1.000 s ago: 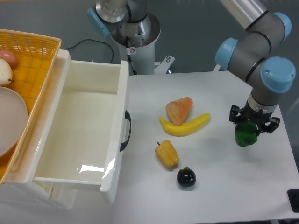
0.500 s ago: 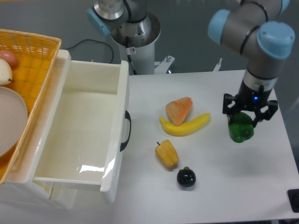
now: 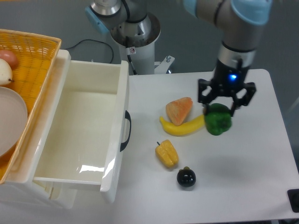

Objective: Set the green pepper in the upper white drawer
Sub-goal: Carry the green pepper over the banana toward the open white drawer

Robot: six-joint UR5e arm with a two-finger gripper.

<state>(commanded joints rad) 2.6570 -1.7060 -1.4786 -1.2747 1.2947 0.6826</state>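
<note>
A: Where is the green pepper (image 3: pixel 218 122) now?

B: It hangs in the pincer (image 3: pixel 226 108), which is closed around its top. It seems lifted off the counter (image 3: pixel 261 158), but I cannot be sure from this angle.

A: And the upper white drawer (image 3: pixel 119 140)?

B: It stands open at about 9 o'clock from the pincer, well apart, beyond the banana (image 3: pixel 183 127).
</note>
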